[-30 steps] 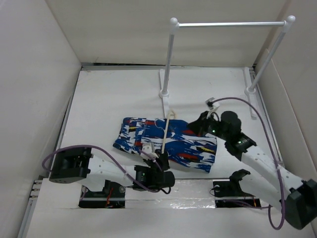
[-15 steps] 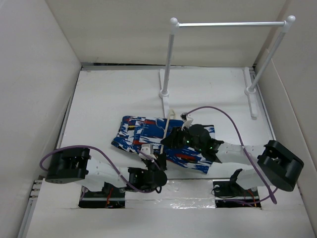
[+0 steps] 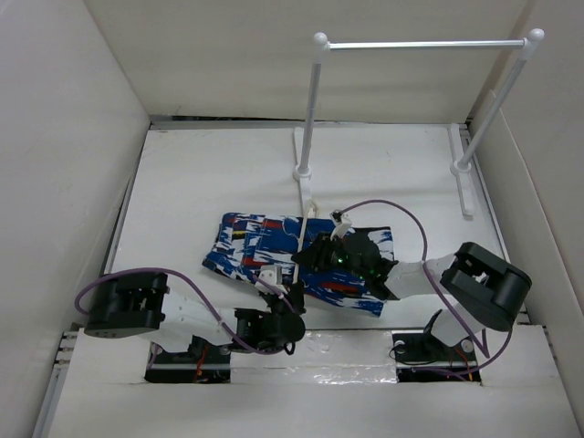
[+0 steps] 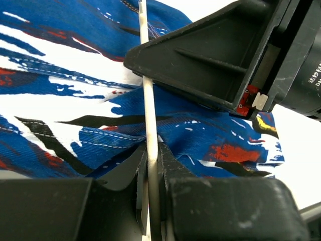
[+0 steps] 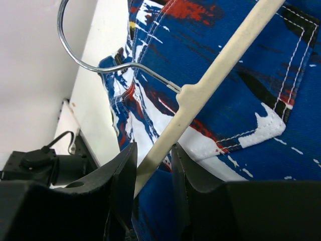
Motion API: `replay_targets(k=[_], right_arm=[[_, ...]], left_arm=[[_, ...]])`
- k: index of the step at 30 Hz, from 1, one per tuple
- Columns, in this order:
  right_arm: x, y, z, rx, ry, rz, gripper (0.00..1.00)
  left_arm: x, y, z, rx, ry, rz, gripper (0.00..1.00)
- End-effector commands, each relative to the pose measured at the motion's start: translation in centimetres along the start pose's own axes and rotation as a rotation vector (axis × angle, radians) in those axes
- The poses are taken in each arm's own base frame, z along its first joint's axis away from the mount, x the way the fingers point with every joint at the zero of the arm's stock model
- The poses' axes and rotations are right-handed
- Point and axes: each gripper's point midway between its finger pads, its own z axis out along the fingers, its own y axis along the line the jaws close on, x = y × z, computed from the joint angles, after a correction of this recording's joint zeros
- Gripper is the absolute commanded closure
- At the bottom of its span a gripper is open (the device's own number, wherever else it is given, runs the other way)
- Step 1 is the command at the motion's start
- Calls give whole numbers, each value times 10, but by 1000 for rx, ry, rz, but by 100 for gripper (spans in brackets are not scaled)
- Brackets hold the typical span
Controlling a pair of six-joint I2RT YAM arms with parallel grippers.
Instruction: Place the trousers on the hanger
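Left wrist view: left gripper (image 4: 152, 165) pinches the hanger (image 4: 147, 100) | right gripper (image 5: 153, 165) is closing on its arm | trousers (image 3: 274, 246) lie on the table (image 3: 201, 173).

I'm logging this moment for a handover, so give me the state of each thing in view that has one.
trousers: folded, lying flat on the table, threaded through the hanger.
hanger: lying across the trousers, held by the left gripper.
left gripper: shut on a hanger bar.
right gripper: fingers either side of a hanger bar, closing on it.
rail stand: upright, nothing hanging from its crossbar.
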Motion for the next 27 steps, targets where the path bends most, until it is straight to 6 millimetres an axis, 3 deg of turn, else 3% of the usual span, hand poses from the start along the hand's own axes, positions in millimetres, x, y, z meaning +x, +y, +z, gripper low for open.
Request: replay_targets(k=[1, 2, 6, 8, 12, 13, 15, 21, 25, 27], right_arm=[[-15, 37, 1, -172, -78, 0, 78], [-12, 35, -2, -177, -73, 21, 86], [-30, 54, -16, -264, -140, 68, 100], [-39, 63, -22, -288, -159, 74, 100], [-64, 82, -37, -323, -198, 74, 100], [-72, 97, -47, -366, -214, 72, 100], [-86, 101, -55, -377, -241, 90, 100], [-119, 134, -92, -440, -310, 108, 100], [-153, 143, -113, -446, -376, 92, 100], [-163, 151, -122, -475, -394, 94, 100]], left_arm=[[-19, -31, -7, 65, -23, -98, 100], [-22, -33, -7, 68, -26, -100, 100], [-50, -50, -16, 140, -48, -125, 100], [-61, -57, -20, 177, -57, -127, 100], [-99, -75, -34, 259, -84, -161, 75], [-107, -78, -36, 271, -91, -151, 71], [-124, -81, -43, 291, -99, -175, 66], [-185, -87, -63, 335, -140, -281, 65], [-221, -92, -73, 362, -179, -307, 64], [-225, -93, -74, 354, -182, -293, 64]])
